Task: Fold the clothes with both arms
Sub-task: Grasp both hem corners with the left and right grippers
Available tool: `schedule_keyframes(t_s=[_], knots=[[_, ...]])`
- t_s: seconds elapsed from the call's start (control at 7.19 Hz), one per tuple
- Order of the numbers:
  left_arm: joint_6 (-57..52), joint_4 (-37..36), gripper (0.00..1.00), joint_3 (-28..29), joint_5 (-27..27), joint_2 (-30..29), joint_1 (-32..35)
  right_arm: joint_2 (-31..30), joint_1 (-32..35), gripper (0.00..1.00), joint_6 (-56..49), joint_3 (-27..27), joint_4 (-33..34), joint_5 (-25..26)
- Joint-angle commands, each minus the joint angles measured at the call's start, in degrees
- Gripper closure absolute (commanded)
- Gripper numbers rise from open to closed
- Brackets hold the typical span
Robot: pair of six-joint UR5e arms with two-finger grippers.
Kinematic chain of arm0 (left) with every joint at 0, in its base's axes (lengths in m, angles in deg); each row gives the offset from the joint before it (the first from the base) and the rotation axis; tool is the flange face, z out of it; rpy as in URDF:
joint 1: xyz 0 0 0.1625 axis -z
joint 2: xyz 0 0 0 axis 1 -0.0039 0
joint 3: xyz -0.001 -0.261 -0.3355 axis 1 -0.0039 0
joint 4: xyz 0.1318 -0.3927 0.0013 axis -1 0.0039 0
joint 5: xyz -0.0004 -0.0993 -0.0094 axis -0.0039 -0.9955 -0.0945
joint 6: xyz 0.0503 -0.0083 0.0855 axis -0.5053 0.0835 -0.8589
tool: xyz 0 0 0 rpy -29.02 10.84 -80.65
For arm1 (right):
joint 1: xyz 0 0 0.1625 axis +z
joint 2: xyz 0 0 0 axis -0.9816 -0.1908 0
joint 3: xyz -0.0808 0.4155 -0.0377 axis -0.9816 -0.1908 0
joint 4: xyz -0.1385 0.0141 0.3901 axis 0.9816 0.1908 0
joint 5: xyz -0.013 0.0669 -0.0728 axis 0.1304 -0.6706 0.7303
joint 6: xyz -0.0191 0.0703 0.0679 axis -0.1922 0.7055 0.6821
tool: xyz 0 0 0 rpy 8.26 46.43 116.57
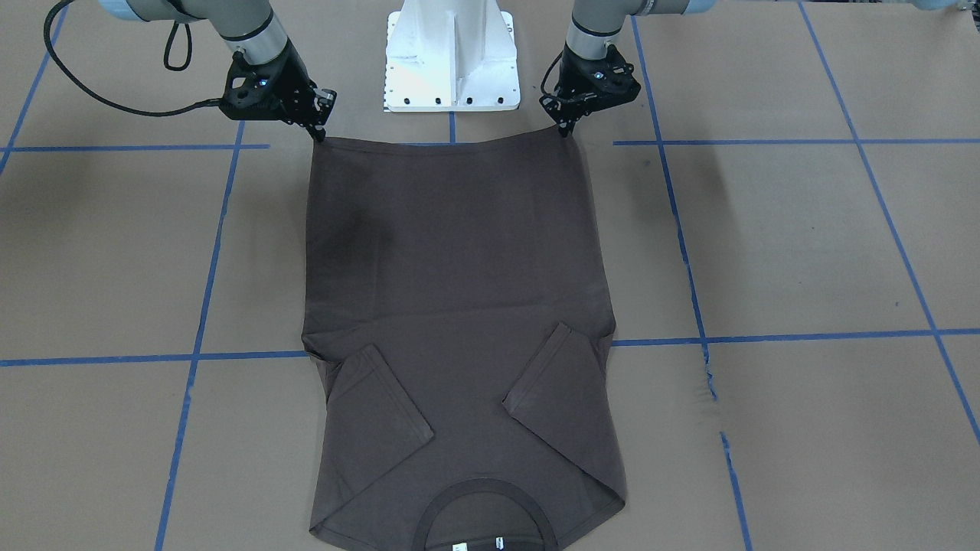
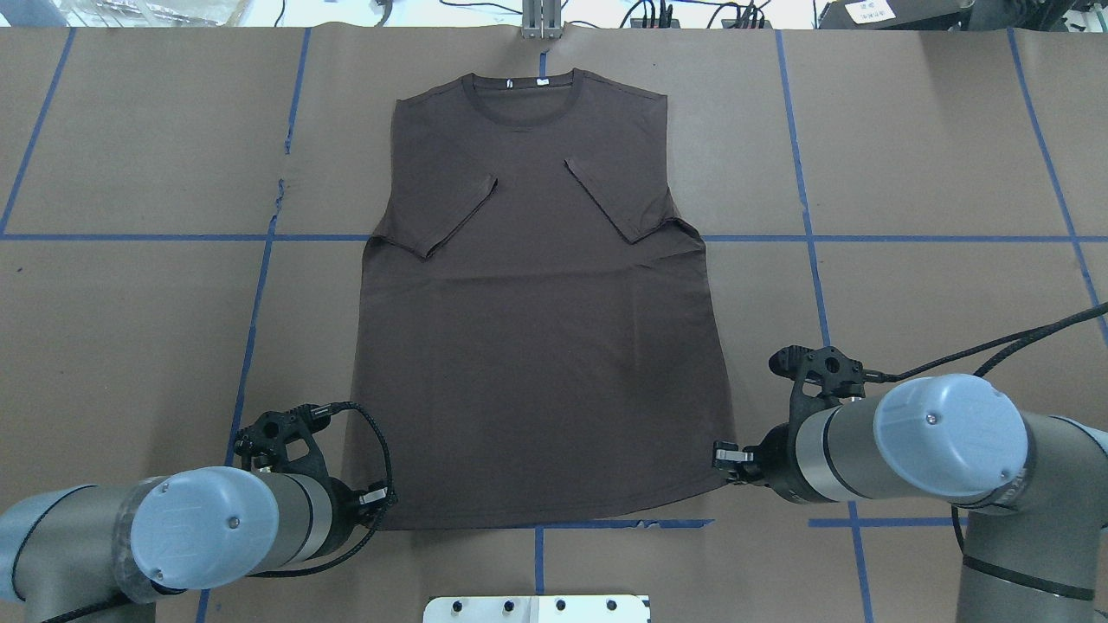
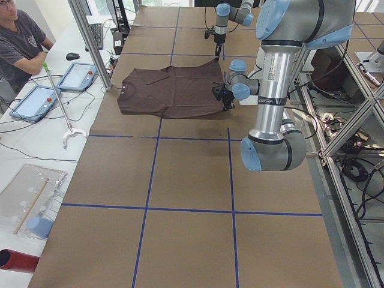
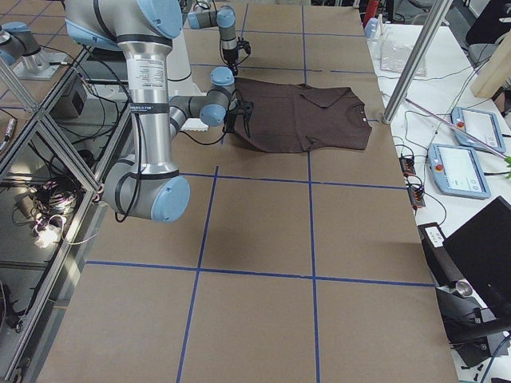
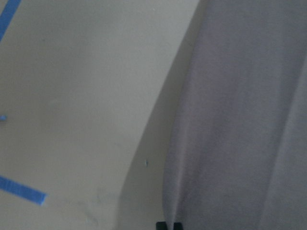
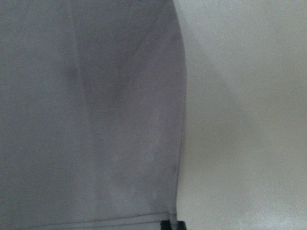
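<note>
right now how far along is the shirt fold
Done: the T-shirt has both sleeves folded in over the chest. In hand: the left pincer and right pincer each appear to pinch a hem corner. Left: carrying the hem up toward the collar; the body is not yet folded.

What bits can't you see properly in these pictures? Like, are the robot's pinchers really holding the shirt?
1. The left gripper and right gripper do pinch the T-shirt, as the front-facing view shows, but the tips are hidden under the wrists in the overhead view, and cut off at the bottom edge of both wrist views.
2. The collar: partly cut off by the front-facing view's bottom edge.
3. The cloth's surface: blurred in both wrist views.
</note>
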Motion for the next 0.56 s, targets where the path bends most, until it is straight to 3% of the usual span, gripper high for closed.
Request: schedule_keyframes(t_s=[0.0, 0.42], knots=[[-2.3, -2.3, 1.00, -6.1, -0.3, 0.8, -0.3, -6.2, -2.5, 1.00, 0.0, 6.4, 0.1, -1.4], [-2.3, -16.9, 1.00, -21.4, -0.3, 0.8, -9.0, -11.4, -8.3, 1.00, 0.4, 13.7, 0.1, -1.4]])
